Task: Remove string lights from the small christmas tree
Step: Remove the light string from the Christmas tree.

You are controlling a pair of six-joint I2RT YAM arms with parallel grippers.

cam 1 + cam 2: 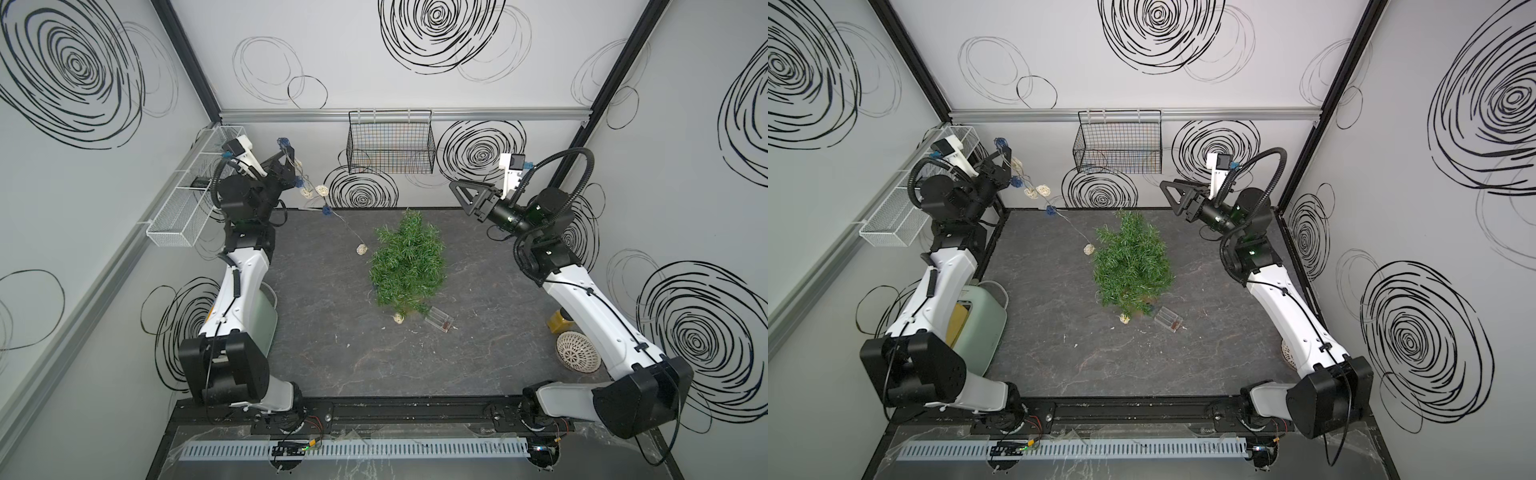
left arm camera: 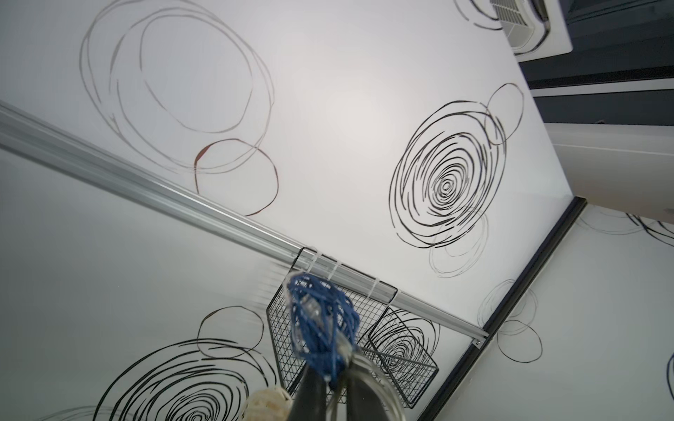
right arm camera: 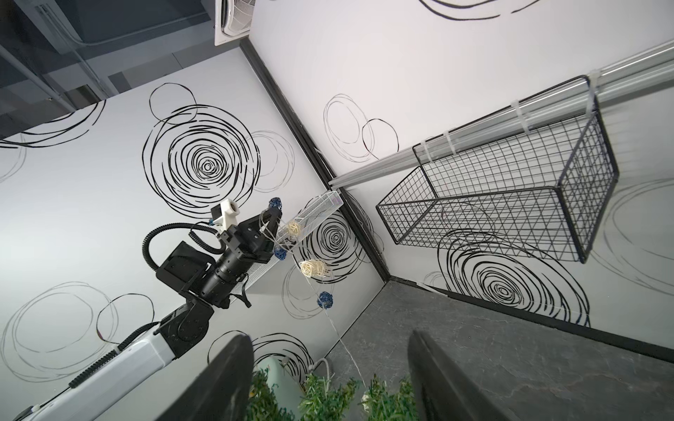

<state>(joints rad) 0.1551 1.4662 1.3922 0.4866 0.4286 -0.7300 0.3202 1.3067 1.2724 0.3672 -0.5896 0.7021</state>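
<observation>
Up front on the right arm's side, a white perforated dome-shaped strainer (image 1: pixel 578 351) sits dome up on the dark grey stone-patterned table (image 1: pixel 332 353), partly under that arm. A yellow object (image 1: pixel 557 323) is just behind it, too hidden to identify. Opposite, under the left arm, is a pale green toaster-like appliance (image 1: pixel 982 324) with a tan flat piece (image 1: pixel 960 322) standing in its top slot.

Mid-table is the small bushy green christmas tree (image 1: pixel 409 262). A small clear plastic rectangular box (image 1: pixel 439 319) lies just beside its base, with something dark inside at one end. One cream wicker ball (image 1: pixel 399 318) rests at the tree's foot. Another (image 1: pixel 362 249) hangs just beside its flank on the left arm's side.

From that flank the string lights (image 1: pixel 321 190), thin clear wire with cream and dark blue woven balls, climb to the left gripper (image 1: pixel 286 153), raised near the back corner. Its jaws are pressed nearly together, pinching the strand just under a blue ball (image 2: pixel 322 324). The right gripper (image 1: pixel 459 189) hovers beyond the tree's tip, jaws spread wide, holding nothing.

Farthest back, a white mesh trough basket (image 1: pixel 166 237) hangs on the side wall with a small dark item (image 1: pixel 202 182) in it, compartment unclear. A black wire grid basket (image 1: pixel 390 158) hangs from the back rail (image 1: pixel 291 113); the wall's swirl drawing shows through its mesh.
</observation>
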